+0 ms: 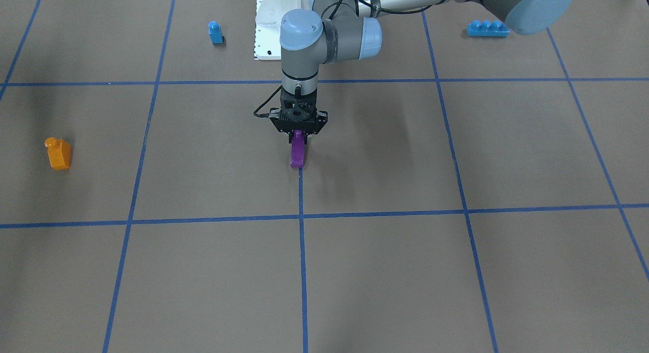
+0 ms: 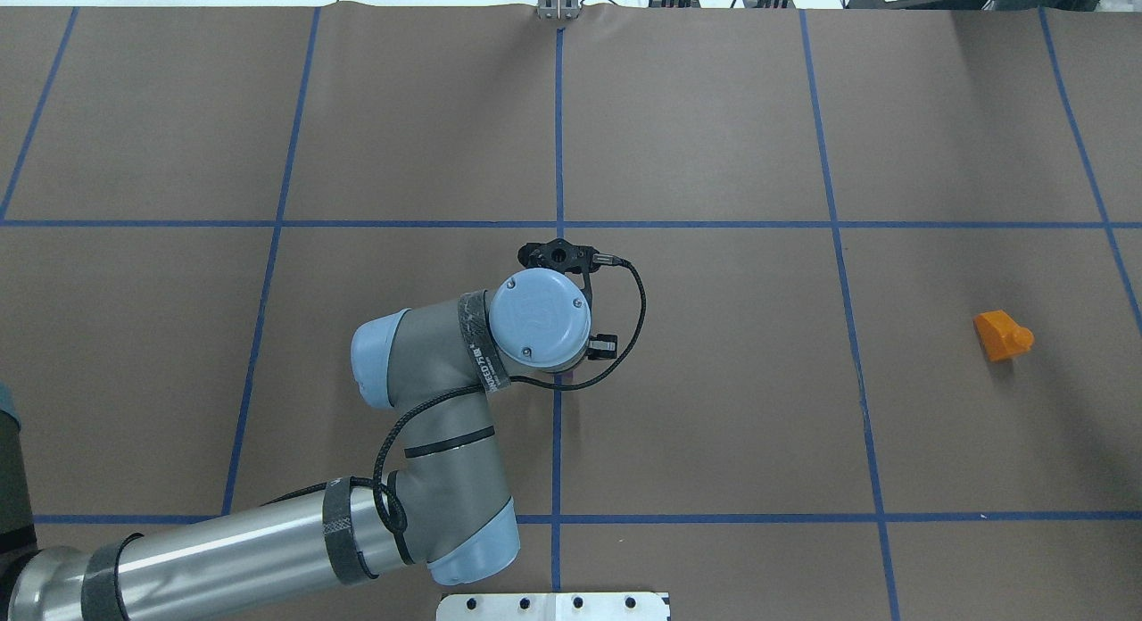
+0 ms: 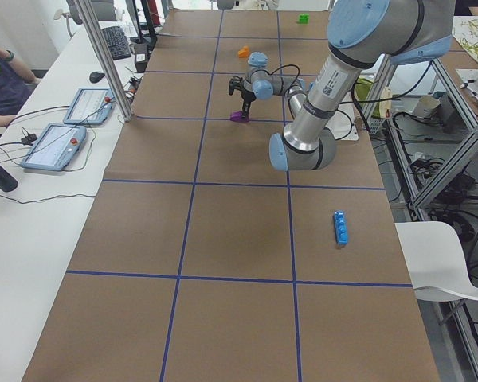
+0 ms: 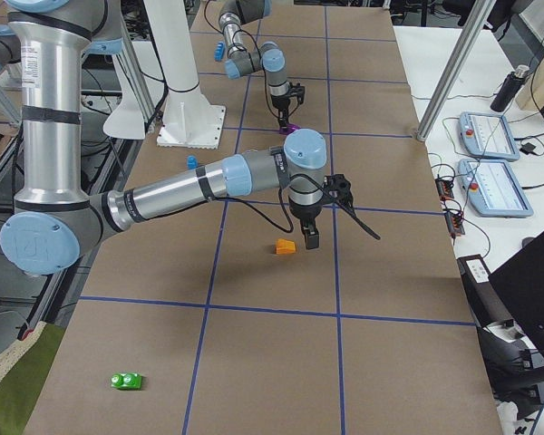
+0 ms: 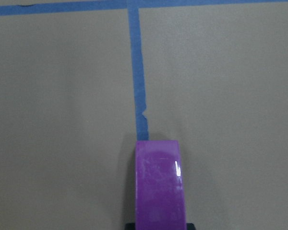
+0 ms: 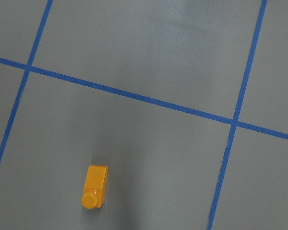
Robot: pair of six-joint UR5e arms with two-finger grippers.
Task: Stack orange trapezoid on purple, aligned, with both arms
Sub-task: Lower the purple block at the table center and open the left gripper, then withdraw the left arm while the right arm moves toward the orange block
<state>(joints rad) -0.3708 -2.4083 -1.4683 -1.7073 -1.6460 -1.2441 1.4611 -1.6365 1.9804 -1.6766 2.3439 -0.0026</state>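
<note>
Your left gripper point(image 1: 299, 137) clenches the glossy purple plastic wedge point(image 1: 297, 155) at frame centre. The glossy orange single-stud trapezoid block point(image 1: 59, 154) sits mid-left. I cannot tell your right gripper point(image 4: 310, 238) state.

The left arm point(image 1: 304, 54) comes in from the view's top right, its left pincer point(image 1: 299, 135) pointing straight down and closed around the upper end of the purple block point(image 1: 297, 156). The orange trapezoid point(image 1: 59, 154) sits well apart on the brown worktop point(image 1: 405, 272), near the view's left edge. A blue 1-stud block point(image 1: 215, 32) and a blue 4-stud brick point(image 1: 487, 28) flank the white base point(image 1: 266, 33).
</note>
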